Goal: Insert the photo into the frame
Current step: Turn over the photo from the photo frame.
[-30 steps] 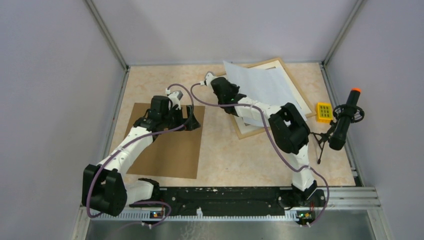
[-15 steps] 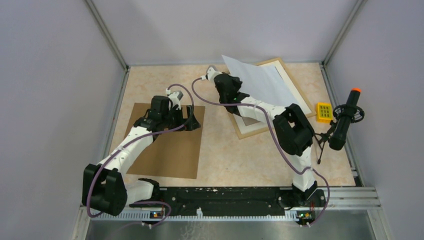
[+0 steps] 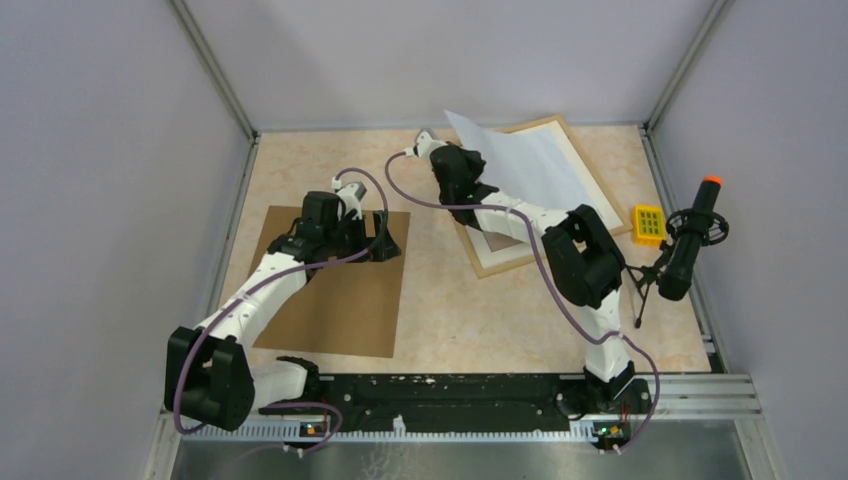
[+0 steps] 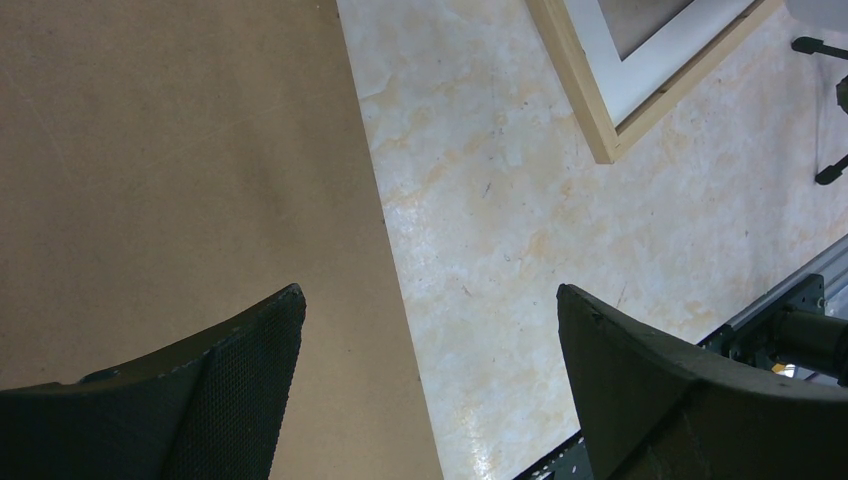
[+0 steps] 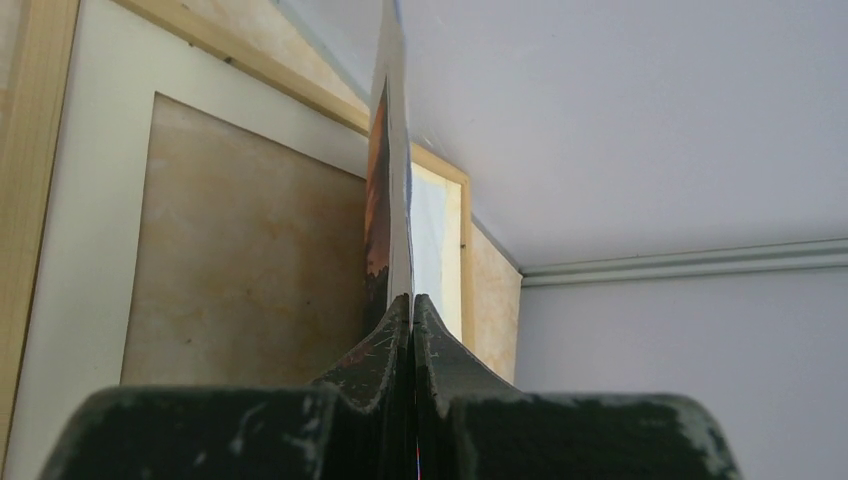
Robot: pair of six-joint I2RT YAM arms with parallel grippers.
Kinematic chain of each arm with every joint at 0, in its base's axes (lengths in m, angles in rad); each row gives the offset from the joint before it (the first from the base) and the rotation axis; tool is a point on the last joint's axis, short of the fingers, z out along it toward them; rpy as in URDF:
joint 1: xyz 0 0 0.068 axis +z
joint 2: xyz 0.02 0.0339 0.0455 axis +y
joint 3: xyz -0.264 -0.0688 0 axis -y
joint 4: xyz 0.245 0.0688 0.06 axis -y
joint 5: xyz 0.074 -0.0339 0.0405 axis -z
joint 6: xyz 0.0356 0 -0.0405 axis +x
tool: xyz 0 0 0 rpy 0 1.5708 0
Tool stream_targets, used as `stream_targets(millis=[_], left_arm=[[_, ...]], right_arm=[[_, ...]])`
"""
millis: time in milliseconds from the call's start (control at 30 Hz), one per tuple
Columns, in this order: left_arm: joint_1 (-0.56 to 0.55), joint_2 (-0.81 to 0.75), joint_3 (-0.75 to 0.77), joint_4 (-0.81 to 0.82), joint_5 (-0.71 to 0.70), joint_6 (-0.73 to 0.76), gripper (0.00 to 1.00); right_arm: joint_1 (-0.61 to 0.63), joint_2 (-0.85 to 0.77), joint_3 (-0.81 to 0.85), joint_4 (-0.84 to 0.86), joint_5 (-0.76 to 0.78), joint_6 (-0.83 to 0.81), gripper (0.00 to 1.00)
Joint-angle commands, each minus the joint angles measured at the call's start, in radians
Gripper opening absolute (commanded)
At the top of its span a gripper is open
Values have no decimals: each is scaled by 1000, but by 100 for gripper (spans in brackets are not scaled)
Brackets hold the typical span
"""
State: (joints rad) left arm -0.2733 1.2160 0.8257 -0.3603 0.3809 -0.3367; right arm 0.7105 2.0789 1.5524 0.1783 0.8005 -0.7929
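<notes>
Toward the table's (image 3: 440,300) far right corner, right gripper (image 5: 412,305) pinched the photo (image 3: 525,160) edge-on, sheet slanting over the frame (image 5: 35,150); left gripper (image 4: 428,292), jaws spread, hung well apart.

No readable text, labels, brands, numbers or signs on anything

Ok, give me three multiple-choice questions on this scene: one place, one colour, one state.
1. The brown board lies: A) flat on the table's left side B) propped against a wall C) on the floor.
2. The small block beside the frame is: A) red B) yellow C) green.
3. The right gripper is: A) open B) shut on nothing C) shut on the photo.
Answers: A, the left gripper hovers over its edge; B, yellow gridded face; C, the sheet's edge is pinched in its jaws.
</notes>
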Motion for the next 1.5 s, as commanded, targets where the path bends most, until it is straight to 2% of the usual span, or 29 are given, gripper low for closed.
stream_targets(millis=[0,333,400,567,700,800,833,867,900,967,1000,1033,1200,1367,1467], left_arm=[[6,4,15,24,16,13,98],[5,0,10,24,16,12,98],[6,-1,7,27,20,9,98],[14,0,-9,45,35,-14,98],[18,10,-42,85,86,-71,98],[35,12,-90,118,179,-151,98],[41,6,-107,131,204,-174,98],[44,-3,-123,142,223,-192,98],[45,-14,-138,150,238,-207,98],[46,-24,-162,184,269,-235,98],[46,-21,-172,201,297,-255,98],[46,-9,-174,215,328,-276,98],[36,45,-209,367,447,-420,99],[-34,86,-210,485,345,-501,98],[-88,170,-186,593,322,-576,95]], right_arm=[[36,-16,-18,176,15,-2,0],[47,-26,-51,267,15,-2,0],[41,-2,-14,165,15,-2,0],[37,62,109,-254,15,-2,0],[20,56,142,-402,15,-2,0],[3,34,147,-476,15,-2,0],[0,16,148,-503,15,-2,57],[-7,-16,149,-534,-393,-2,69],[-16,-35,158,-576,-436,-2,76],[-35,-77,178,-670,-598,-2,81],[-45,-102,170,-694,-671,731,88],[-55,-136,152,-706,-730,869,97],[-107,-345,-57,-662,-891,1083,99],[-112,-574,-297,-551,-976,1138,99],[-117,-647,-391,-558,-907,1140,99]])
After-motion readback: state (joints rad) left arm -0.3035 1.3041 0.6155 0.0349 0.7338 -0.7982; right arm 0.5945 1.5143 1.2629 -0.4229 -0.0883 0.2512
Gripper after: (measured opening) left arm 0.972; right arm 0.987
